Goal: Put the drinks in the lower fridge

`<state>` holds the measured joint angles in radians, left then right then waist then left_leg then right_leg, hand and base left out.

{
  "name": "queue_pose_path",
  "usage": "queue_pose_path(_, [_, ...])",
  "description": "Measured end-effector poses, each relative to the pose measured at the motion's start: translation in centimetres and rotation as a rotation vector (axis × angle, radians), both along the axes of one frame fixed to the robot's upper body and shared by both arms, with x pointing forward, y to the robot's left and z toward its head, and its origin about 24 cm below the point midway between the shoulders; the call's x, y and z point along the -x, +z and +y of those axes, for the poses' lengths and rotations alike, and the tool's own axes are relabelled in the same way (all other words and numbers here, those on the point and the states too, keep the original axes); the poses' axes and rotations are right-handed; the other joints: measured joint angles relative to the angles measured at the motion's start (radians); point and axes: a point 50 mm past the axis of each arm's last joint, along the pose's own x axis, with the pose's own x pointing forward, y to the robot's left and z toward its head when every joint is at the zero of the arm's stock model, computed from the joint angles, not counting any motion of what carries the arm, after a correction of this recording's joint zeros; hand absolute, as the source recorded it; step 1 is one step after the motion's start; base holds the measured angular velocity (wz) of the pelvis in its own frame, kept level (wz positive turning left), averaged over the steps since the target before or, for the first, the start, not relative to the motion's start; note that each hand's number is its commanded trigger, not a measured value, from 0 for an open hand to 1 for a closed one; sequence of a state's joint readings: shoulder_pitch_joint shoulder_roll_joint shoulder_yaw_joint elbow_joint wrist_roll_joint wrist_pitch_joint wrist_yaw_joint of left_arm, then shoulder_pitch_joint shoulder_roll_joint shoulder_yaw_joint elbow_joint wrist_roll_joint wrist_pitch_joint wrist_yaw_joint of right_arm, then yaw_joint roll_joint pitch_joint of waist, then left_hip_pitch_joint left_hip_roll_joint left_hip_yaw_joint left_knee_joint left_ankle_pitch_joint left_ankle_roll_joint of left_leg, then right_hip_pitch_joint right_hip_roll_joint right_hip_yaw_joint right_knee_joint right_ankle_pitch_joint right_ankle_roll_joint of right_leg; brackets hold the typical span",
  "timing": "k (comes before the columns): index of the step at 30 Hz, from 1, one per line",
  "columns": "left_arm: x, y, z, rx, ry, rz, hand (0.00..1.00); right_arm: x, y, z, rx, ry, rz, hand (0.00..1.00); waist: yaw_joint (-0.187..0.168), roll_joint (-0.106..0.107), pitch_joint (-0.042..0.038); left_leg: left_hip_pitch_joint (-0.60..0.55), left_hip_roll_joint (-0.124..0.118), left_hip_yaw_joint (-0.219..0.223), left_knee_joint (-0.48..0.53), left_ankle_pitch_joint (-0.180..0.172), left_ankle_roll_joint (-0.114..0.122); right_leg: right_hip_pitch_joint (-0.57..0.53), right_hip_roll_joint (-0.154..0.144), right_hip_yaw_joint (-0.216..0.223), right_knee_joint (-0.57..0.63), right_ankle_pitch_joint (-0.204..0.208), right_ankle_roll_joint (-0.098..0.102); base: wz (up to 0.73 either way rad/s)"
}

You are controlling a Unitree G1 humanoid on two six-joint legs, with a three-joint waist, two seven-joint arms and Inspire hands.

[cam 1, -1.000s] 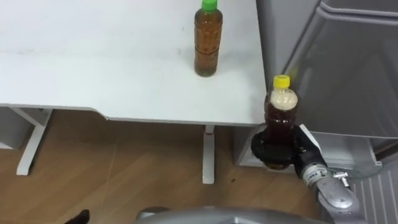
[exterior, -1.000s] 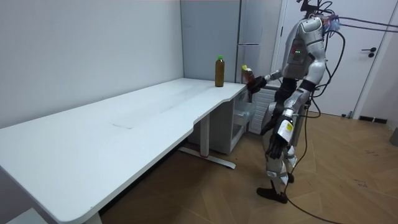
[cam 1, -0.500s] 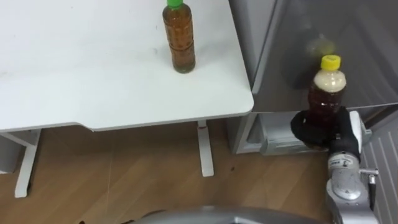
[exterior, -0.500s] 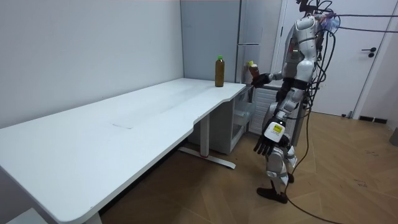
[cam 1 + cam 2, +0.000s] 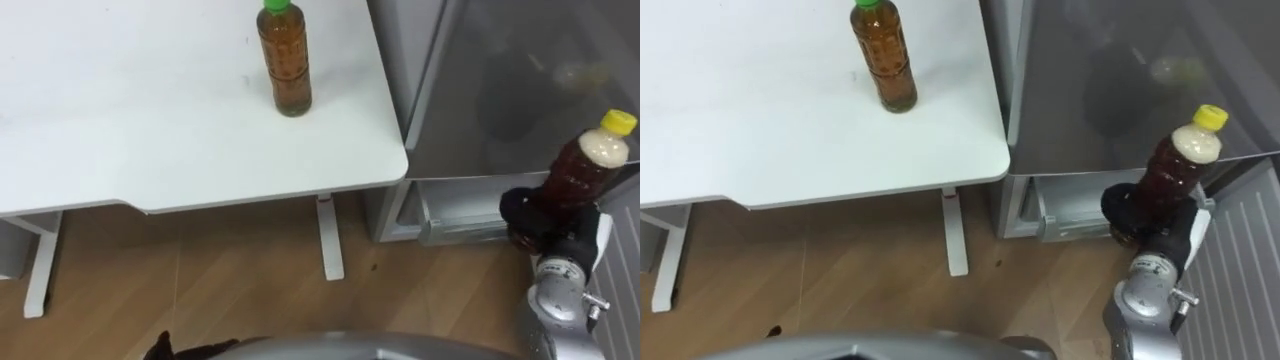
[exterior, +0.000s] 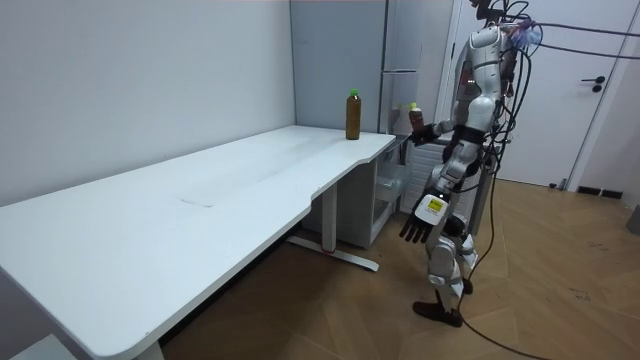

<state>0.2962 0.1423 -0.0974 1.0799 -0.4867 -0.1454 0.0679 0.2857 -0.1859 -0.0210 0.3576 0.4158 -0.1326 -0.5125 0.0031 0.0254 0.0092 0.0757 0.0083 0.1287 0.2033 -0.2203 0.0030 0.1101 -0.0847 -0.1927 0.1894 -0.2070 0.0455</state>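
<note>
My right hand [image 5: 533, 218] [image 5: 1132, 215] is shut on a dark drink bottle with a yellow cap [image 5: 585, 170] [image 5: 1177, 165], held tilted in front of the grey fridge [image 5: 510, 90] [image 5: 1110, 80]. A second bottle with a green cap [image 5: 284, 58] [image 5: 884, 55] stands upright on the white table [image 5: 120, 110] [image 5: 740, 110] near its right end. In the room view I stand beside the fridge [image 6: 400, 60], holding the yellow-capped bottle [image 6: 414, 116] up in my right hand [image 6: 420, 131], while my left hand [image 6: 415, 228] hangs open by my thigh.
The lower fridge compartment stands open, with a pale drawer [image 5: 455, 222] [image 5: 1070, 215] showing near the floor. The opened lower door [image 5: 1240, 260] is at my right. A white room door [image 6: 590, 100] is behind me. Wooden floor [image 5: 230, 290] lies under the table.
My right hand has carried the yellow-capped bottle further right, away from the table and across the fridge front, tilting it. My left arm has swung forward a little.
</note>
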Motion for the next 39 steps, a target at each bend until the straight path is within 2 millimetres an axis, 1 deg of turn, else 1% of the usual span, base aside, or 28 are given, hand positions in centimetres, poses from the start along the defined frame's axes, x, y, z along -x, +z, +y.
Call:
queue_pose_path(2, [0.0,0.0,0.0,0.006,-0.015,0.006,0.0,0.4,-0.5,-0.1,-0.045,-0.038,0.01,1.0,-0.001,0.002,-0.0003,0.006,0.0,0.0,0.0,0.0,0.0,0.005,0.0,0.0,0.001,0.0,0.0,0.0])
queue_pose_path(5, [0.2,0.0,0.0,0.006,-0.021,0.01,0.0,0.7,-0.9,-0.2,-0.116,-0.092,0.006,1.0,-0.002,0.004,0.0013,0.003,0.0,-0.001,0.0,0.0,0.0,0.007,-0.001,-0.002,0.009,-0.002,0.002,0.0])
queue_pose_path(9, [0.4,0.0,0.1,0.003,-0.012,0.016,0.0,1.2,-1.5,-0.3,-0.21,-0.171,0.005,1.0,0.001,-0.003,0.0033,0.001,-0.002,-0.002,0.004,0.0,0.0,0.003,-0.003,-0.003,0.015,-0.006,0.003,0.0])
queue_pose_path(13, [0.4,0.1,0.4,0.001,-0.016,0.016,0.0,0.5,-1.7,-0.4,-0.255,-0.208,-0.01,1.0,0.002,-0.004,0.0029,-0.039,-0.002,-0.001,0.034,-0.001,0.001,-0.043,-0.01,-0.004,0.051,-0.019,-0.001,0.02])
queue_pose_path(16, [-0.2,0.1,0.4,0.0,-0.036,0.0,0.0,-1.0,-1.8,-0.7,-0.335,-0.273,-0.044,1.0,0.001,-0.004,0.0028,-0.105,-0.005,-0.006,0.085,-0.006,0.007,-0.116,-0.023,-0.006,0.124,-0.041,-0.002,0.09])
queue_pose_path(17, [-0.5,0.1,0.5,0.001,-0.039,-0.006,0.0,-1.8,-1.8,-0.6,-0.378,-0.29,-0.066,1.0,0.002,-0.006,0.0039,-0.136,-0.006,-0.006,0.107,-0.006,0.008,-0.148,-0.031,-0.005,0.162,-0.05,-0.004,0.05])
queue_pose_path(18, [-0.9,0.2,0.7,0.005,-0.047,-0.013,0.0,-2.7,-1.8,-0.5,-0.414,-0.3,-0.08,1.0,0.001,-0.007,0.0069,-0.163,-0.006,-0.007,0.128,-0.006,0.008,-0.177,-0.035,-0.005,0.194,-0.055,-0.005,0.06])
queue_pose_path(20, [-1.4,0.2,1.0,0.007,-0.056,-0.023,0.0,-3.6,-2.0,-0.4,-0.448,-0.305,-0.09,1.0,0.005,-0.007,0.0076,-0.203,-0.004,-0.007,0.155,-0.008,0.01,-0.219,-0.038,-0.004,0.225,-0.062,-0.01,0.05])
queue_pose_path(22, [-1.7,0.2,1.0,0.013,-0.06,-0.025,0.0,-4.7,-1.7,-0.3,-0.481,-0.299,-0.117,1.0,0.008,-0.006,0.0089,-0.249,-0.005,-0.007,0.185,-0.008,0.01,-0.271,-0.047,-0.004,0.267,-0.071,-0.017,0.03])
queue_pose_path(24, [-2.8,0.3,1.0,0.013,-0.065,-0.043,0.0,-5.9,-1.6,-0.3,-0.522,-0.308,-0.141,1.0,0.009,-0.008,0.0112,-0.313,-0.006,-0.009,0.227,-0.009,0.012,-0.345,-0.056,-0.002,0.319,-0.088,-0.021,0.09])
queue_pose_path(25, [-3.0,0.3,1.0,0.013,-0.067,-0.046,0.0,-6.2,-1.5,-0.3,-0.528,-0.311,-0.145,1.0,0.011,-0.009,0.0116,-0.331,-0.006,-0.01,0.237,-0.009,0.012,-0.365,-0.059,-0.001,0.335,-0.092,-0.023,0.09])
queue_pose_path(26, [-3.6,0.3,1.0,0.014,-0.073,-0.056,0.0,-6.9,-1.2,-0.5,-0.533,-0.312,-0.155,1.0,0.016,-0.004,0.0111,-0.37,-0.007,-0.014,0.257,-0.009,0.012,-0.399,-0.065,-0.002,0.368,-0.099,-0.027,0.09])
queue_pose_path(27, [-4.2,0.4,1.0,0.013,-0.079,-0.068,0.0,-7.5,-1.1,-0.7,-0.533,-0.31,-0.158,1.0,0.02,0.0,0.0155,-0.397,-0.005,-0.014,0.275,-0.007,0.011,-0.427,-0.067,0.0,0.389,-0.1,-0.03,0.06])
queue_pose_path(29, [-4.9,0.4,0.9,0.015,-0.092,-0.081,0.0,-8.1,-0.9,-1.0,-0.532,-0.313,-0.159,1.0,0.03,-0.002,0.0173,-0.435,-0.006,-0.015,0.293,-0.003,0.01,-0.47,-0.071,0.002,0.419,-0.1,-0.037,0.0])
queue_pose_path(31, [-5.4,0.5,1.0,0.013,-0.097,-0.091,0.0,-9.2,-0.4,-1.1,-0.549,-0.318,-0.182,1.0,0.033,-0.002,0.019,-0.489,-0.005,-0.019,0.317,0.0,0.008,-0.526,-0.073,0.005,0.447,-0.104,-0.042,0.04])
queue_pose_path(32, [-6.2,0.6,0.9,0.01,-0.115,-0.105,0.0,-9.9,-0.1,-1.3,-0.553,-0.325,-0.187,1.0,0.032,-0.001,0.02,-0.522,-0.005,-0.023,0.334,0.002,0.007,-0.559,-0.075,0.005,0.465,-0.106,-0.046,0.09])
queue_pose_path(34, [-7.2,0.8,0.8,0.005,-0.136,-0.123,0.0,-10.5,0.3,-1.8,-0.562,-0.353,-0.194,1.0,0.047,-0.008,0.0245,-0.569,-0.006,-0.024,0.357,0.004,0.007,-0.607,-0.08,0.007,0.499,-0.109,-0.051,0.08])
queue_pose_path(35, [-8.1,1.0,1.0,-0.006,-0.151,-0.139,0.0,-11.0,0.7,-2.2,-0.571,-0.363,-0.213,1.0,0.06,-0.015,0.0297,-0.598,-0.007,-0.021,0.371,0.004,0.006,-0.644,-0.084,0.013,0.522,-0.113,-0.056,0.04])
queue_pose_path(36, [-8.6,1.1,1.1,-0.014,-0.155,-0.149,0.0,-11.5,1.2,-2.4,-0.577,-0.361,-0.233,1.0,0.062,-0.02,0.0334,-0.629,-0.007,-0.022,0.38,0.007,0.005,-0.675,-0.085,0.013,0.535,-0.115,-0.058,0.03])
queue_pose_path(37, [-8.8,1.2,1.2,-0.017,-0.156,-0.154,0.0,-11.9,1.5,-2.4,-0.582,-0.358,-0.246,1.0,0.062,-0.021,0.034,-0.643,-0.007,-0.022,0.384,0.008,0.004,-0.689,-0.086,0.014,0.541,-0.116,-0.06,0.08])
queue_pose_path(39, [-9.7,1.3,1.0,-0.029,-0.163,-0.166,0.0,-13.1,2.7,-2.6,-0.623,-0.363,-0.302,1.0,0.067,-0.03,0.0394,-0.693,-0.009,-0.021,0.393,0.015,0.004,-0.744,-0.089,0.017,0.561,-0.118,-0.063,0.06])
